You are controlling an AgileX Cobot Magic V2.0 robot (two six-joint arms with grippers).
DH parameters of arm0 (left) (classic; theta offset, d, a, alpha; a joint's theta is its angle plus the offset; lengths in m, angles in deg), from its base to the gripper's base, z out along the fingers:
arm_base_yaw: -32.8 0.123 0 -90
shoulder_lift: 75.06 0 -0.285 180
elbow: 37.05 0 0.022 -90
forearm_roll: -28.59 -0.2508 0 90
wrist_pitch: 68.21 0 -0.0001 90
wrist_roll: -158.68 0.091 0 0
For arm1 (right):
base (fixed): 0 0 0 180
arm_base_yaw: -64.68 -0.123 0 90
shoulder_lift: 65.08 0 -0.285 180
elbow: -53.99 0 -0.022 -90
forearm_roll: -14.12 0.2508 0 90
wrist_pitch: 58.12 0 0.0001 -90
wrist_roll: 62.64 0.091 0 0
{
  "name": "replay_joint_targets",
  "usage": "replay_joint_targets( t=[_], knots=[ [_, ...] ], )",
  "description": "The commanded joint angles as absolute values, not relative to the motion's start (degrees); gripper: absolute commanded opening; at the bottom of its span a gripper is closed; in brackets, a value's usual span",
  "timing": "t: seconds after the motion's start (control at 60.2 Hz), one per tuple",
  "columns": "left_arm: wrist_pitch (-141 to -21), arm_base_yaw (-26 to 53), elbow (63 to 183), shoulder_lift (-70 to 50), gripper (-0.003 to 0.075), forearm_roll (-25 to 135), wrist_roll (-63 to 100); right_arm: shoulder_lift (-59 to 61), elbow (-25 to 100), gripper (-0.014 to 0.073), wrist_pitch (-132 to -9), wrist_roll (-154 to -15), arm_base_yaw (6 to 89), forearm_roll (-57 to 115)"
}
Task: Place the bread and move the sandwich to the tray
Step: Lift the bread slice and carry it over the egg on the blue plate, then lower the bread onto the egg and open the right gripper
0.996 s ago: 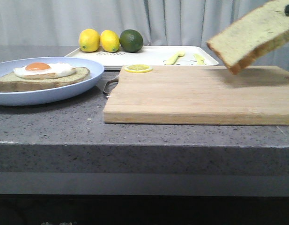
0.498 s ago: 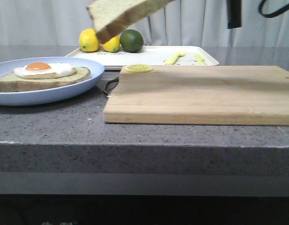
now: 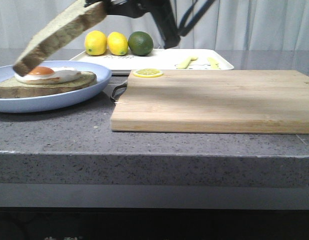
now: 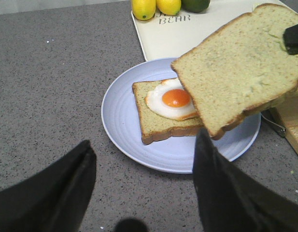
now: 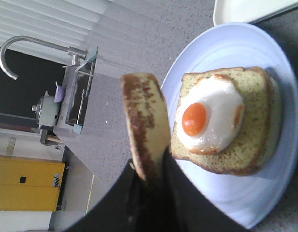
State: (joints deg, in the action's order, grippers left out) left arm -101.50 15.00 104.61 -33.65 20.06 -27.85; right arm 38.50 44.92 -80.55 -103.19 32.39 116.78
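Bread now hangs tilted above the sandwich, carried across from over the cutting board; right gripper pinches its edge. Left gripper hovers spread, empty. You lower next.

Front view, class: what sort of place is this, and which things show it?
Probably a kitchen worktop set up for making food: a speckled grey counter with a wooden cutting board, an egg sandwich on a blue plate, and lemons on a white tray.
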Motion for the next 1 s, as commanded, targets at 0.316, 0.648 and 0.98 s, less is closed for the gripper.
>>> replay_joint_targets(
  t=[0.316,0.648,0.98],
  knots=[
    [-97.63,14.49,106.60,-33.12,0.0432,20.23,-28.01,45.81,59.03,0.0088,-76.48,-94.69,27.95,121.09],
    [-97.63,14.49,106.60,-33.12,0.0432,20.23,-28.01,47.49,61.77,0.0090,-70.77,-94.19,26.68,121.09],
    [-97.63,14.49,106.60,-33.12,0.0432,20.23,-28.01,47.82,61.72,0.0128,-70.49,-94.26,26.68,121.02]
  ],
)
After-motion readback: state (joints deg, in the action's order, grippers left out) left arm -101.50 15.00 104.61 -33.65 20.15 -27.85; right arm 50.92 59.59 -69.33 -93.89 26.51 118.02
